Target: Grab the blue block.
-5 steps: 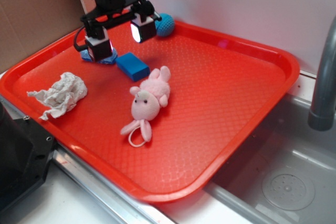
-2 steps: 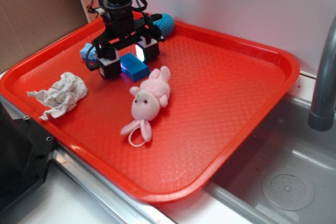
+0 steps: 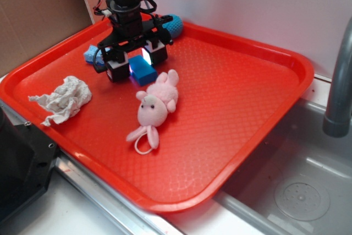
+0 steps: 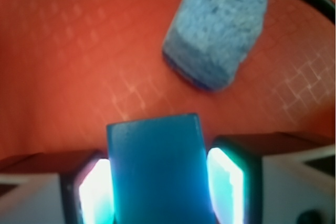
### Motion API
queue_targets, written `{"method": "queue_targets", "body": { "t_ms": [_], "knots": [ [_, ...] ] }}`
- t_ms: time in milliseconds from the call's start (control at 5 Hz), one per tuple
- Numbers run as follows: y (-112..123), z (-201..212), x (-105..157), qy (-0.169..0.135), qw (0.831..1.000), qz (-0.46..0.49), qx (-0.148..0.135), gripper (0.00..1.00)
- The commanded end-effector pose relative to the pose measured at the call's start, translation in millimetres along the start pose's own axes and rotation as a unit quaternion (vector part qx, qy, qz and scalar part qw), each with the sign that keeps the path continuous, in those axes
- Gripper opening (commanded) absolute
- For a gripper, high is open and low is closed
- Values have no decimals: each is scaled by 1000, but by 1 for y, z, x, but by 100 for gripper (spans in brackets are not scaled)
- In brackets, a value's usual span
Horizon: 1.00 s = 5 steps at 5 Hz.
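The gripper (image 3: 135,63) is down at the far left of the red tray (image 3: 231,97), its two lit pads straddling the blue block (image 4: 157,171), which lies flat on the tray floor between them. In the wrist view a pad (image 4: 224,184) stands close along each long side of the block, but whether they already press on it cannot be told; the jaws are a bit more than half open.

The main risk seems to be a poor hold: if the pads close on the upper edge of the smooth faces only, the block could slip out or tip as the arm lifts. An off-centre squeeze could also twist it sideways. The speckled blue sponge (image 4: 218,30) lies just beyond the block, clear of the pads, and the pink plush (image 3: 157,103) sits close by; either could be nudged by a sideways move
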State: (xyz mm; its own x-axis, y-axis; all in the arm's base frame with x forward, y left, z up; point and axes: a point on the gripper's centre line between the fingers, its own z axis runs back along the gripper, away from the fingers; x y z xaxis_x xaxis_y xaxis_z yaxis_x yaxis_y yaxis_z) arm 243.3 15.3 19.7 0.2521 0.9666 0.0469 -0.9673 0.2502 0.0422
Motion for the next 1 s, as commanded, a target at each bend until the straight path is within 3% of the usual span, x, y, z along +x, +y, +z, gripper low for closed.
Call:
{"method": "queue_targets", "body": {
  "t_ms": [0,200,600,800],
  "knots": [
    [-5,76,11,48,980,-189,-42,0],
    [0,113,2,78,947,-302,-80,0],
    [14,158,-8,92,891,-432,-101,0],
    [25,178,-16,94,855,-495,-121,0]
  ]
}}
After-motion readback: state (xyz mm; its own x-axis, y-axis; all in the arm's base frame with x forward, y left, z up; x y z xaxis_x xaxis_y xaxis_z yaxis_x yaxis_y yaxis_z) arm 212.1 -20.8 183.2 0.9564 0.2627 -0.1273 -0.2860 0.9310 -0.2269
